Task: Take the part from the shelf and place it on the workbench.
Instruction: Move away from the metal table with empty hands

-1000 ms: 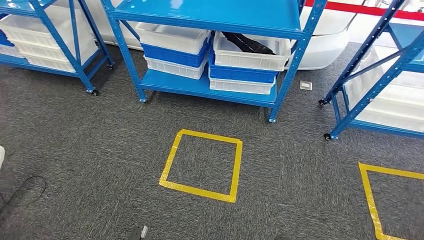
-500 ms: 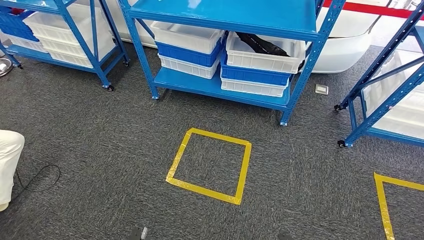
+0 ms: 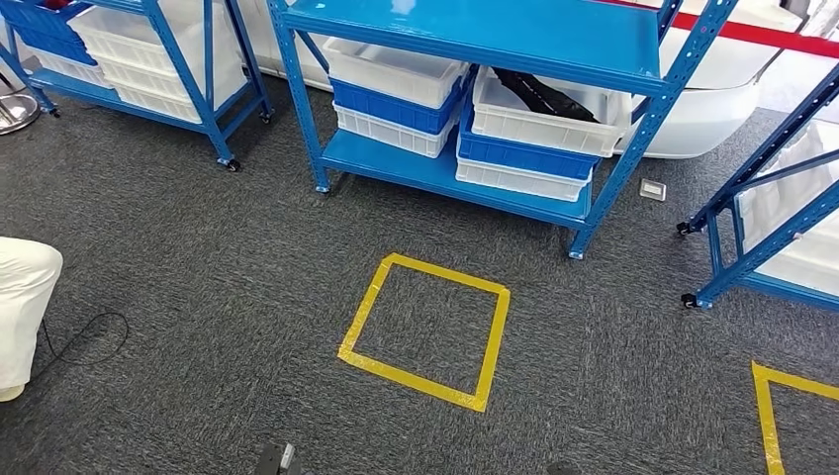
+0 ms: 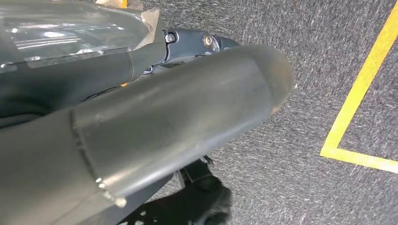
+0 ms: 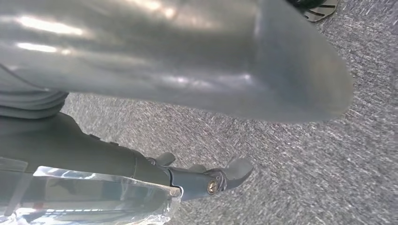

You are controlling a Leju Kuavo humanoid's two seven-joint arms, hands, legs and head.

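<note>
In the head view, a blue shelf [image 3: 465, 40] stands beyond a yellow tape square [image 3: 427, 332] marked on grey carpet [image 3: 198, 257]. On the shelf's lower level sit two stacks of white and blue bins; the top white bin [image 3: 544, 117] of the stack further toward the robot's right holds the part [image 3: 539, 93], a long black piece lying at a slant inside it. Another blue shelf [image 3: 148, 59] with bins stands to the left of the middle shelf, and a third [image 3: 772, 218] to its right. Left of the tape square, a person's white trouser leg shows at the edge, with a black cable [image 3: 84, 341] on the carpet beside it.

In the left wrist view, the left hand [image 4: 155, 126] hangs over the carpet near a yellow tape line, thumb extended, holding nothing.

In the right wrist view, the right hand [image 5: 187, 93] hangs over bare carpet, its dark fingers [image 5: 206, 180] loosely apart, holding nothing.
</note>
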